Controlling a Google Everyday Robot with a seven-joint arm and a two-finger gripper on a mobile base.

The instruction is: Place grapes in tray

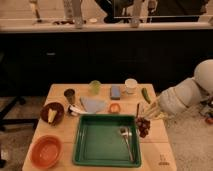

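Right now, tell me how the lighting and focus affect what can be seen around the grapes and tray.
Camera view: soft and blurred overall; the wooden table is evenly lit while the background behind it is dark; the green tray shows no strong glare; the grapes read as a dark blur at its right rim, under the tool, whose outline is unclear.
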